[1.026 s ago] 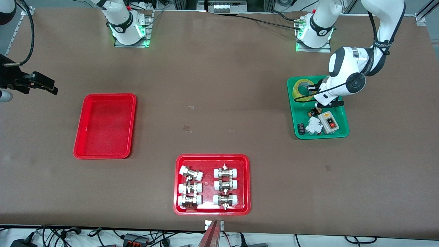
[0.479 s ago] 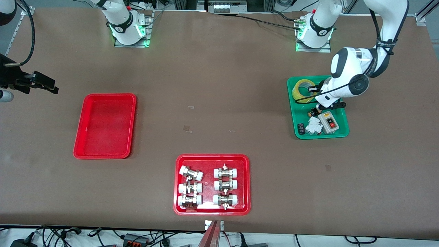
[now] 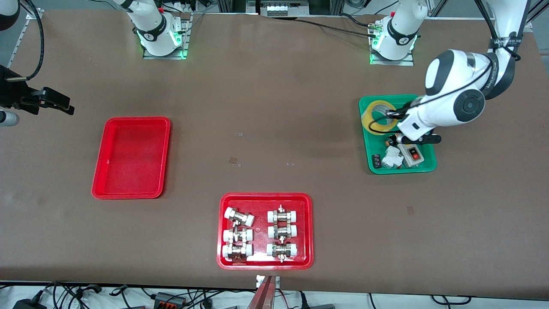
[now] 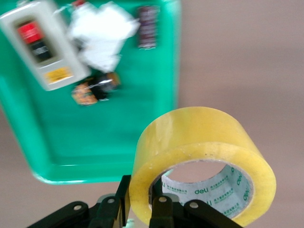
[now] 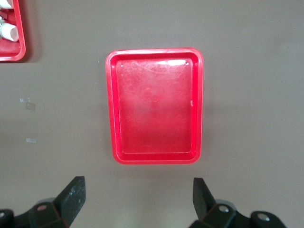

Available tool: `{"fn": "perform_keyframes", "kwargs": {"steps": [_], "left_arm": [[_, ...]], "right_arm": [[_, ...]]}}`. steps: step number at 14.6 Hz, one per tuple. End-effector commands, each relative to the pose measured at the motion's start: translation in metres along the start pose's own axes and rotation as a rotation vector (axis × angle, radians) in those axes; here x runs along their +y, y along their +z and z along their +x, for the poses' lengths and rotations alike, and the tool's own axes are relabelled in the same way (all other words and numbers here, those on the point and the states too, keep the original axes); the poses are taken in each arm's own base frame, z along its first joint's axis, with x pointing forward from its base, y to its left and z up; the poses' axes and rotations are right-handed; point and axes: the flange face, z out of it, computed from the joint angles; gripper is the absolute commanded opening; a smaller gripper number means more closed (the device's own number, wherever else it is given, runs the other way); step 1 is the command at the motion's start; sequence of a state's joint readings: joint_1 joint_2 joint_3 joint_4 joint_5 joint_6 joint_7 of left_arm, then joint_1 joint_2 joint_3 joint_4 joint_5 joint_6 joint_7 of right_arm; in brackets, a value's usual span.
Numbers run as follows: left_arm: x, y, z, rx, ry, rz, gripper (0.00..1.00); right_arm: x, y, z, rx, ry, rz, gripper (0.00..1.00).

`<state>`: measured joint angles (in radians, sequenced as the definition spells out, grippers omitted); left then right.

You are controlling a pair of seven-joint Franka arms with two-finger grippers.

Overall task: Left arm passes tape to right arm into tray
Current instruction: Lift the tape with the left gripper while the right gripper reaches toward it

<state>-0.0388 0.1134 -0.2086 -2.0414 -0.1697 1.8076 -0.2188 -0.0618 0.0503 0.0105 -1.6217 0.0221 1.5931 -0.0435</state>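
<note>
Pinched by its wall: the palm-sized roll of yellowish translucent packing tape with a white printed core (image 4: pixel 202 164), one finger of the left end effector (image 4: pixel 142 209) inside the core and one outside, so the ring hangs free for a second grip. Clamped firmly on the tape, judging by the left wrist view. Raised clear above the green plastic tray (image 3: pixel 368 148) at the left arm's end of the brown table (image 3: pixel 274 107), not resting in it. Left in that green tray: a grey switch box with red and black buttons (image 4: pixel 40 45), a white plastic part (image 4: pixel 102 40), a small dark cylinder (image 4: pixel 147 26) and a small dark and orange component (image 4: pixel 95 90). Seen from the front, the tape (image 3: pixel 377 116) over the green tray's end nearest the robots' bases.

Parked in the air at the right arm's end of the table: the right end effector (image 5: pixel 137 197), fingers spread wide apart and holding nothing, waiting. Looking straight down on the plain red plastic rectangular tray with rounded corners and a raised rim (image 5: pixel 154 159), probably posed so for an easy drop after the handover. Nothing visible inside that tray (image 3: pixel 98 189).

Nearer the front camera, about mid-table: a second red tray (image 3: pixel 266 196) of metal-and-white pipe fittings (image 3: pixel 281 231), no part of this job.

Handover not yet begun; both end effectors well apart, with most of the table between them.
</note>
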Motion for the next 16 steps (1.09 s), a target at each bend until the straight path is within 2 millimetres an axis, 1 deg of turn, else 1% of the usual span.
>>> {"fn": "perform_keyframes", "kwargs": {"steps": [1, 2, 4, 5, 6, 7, 8, 9, 10, 11, 12, 13, 15, 16], "left_arm": [[0.087, -0.033, -0.013, -0.008, 0.021, -0.091, 0.0], [0.12, -0.051, -0.02, 0.004, 0.033, -0.155, 0.0], [0.184, -0.087, -0.031, 0.028, 0.109, -0.252, 0.0], [0.21, -0.101, -0.037, 0.025, 0.138, -0.309, 0.0], [0.234, -0.118, -0.045, 0.018, 0.149, -0.383, 0.0], [0.257, -0.124, -0.054, -0.01, 0.146, -0.432, 0.0], [0.273, -0.128, -0.059, -0.028, 0.141, -0.462, 0.0], [0.283, -0.138, -0.058, -0.008, 0.133, -0.499, 0.0], [0.291, -0.142, -0.053, 0.013, 0.122, -0.529, 0.0], [0.293, -0.141, -0.05, 0.017, 0.117, -0.54, 0.0], [0.293, -0.131, -0.04, -0.001, 0.109, -0.543, 0.0], [0.293, -0.128, -0.036, -0.014, 0.106, -0.555, 0.0], [0.296, -0.127, -0.034, -0.024, 0.099, -0.594, 0.0], [0.296, -0.127, -0.03, -0.011, 0.091, -0.605, 0.0]], "right_arm": [[-0.019, 0.036, 0.018, -0.077, -0.048, 0.015, 1.0], [-0.021, 0.049, 0.024, -0.103, -0.075, 0.025, 1.0], [-0.026, 0.051, 0.029, -0.087, -0.109, 0.112, 1.0], [-0.029, 0.056, 0.033, -0.089, -0.103, 0.171, 1.0], [-0.035, 0.071, 0.039, -0.111, -0.106, 0.21, 1.0], [-0.043, 0.079, 0.043, -0.125, -0.11, 0.24, 1.0], [-0.066, 0.083, 0.044, -0.135, -0.125, 0.285, 1.0], [-0.095, 0.083, 0.042, -0.14, -0.144, 0.365, 1.0], [-0.113, 0.079, 0.042, -0.135, -0.145, 0.45, 1.0], [-0.134, 0.08, 0.043, -0.136, -0.144, 0.542, 1.0], [-0.155, 0.076, 0.044, -0.125, -0.151, 0.608, 1.0], [-0.179, 0.069, 0.042, -0.103, -0.173, 0.651, 1.0], [-0.237, 0.039, 0.034, -0.059, -0.219, 0.721, 1.0], [-0.26, 0.03, 0.029, -0.058, -0.204, 0.76, 1.0]]}}
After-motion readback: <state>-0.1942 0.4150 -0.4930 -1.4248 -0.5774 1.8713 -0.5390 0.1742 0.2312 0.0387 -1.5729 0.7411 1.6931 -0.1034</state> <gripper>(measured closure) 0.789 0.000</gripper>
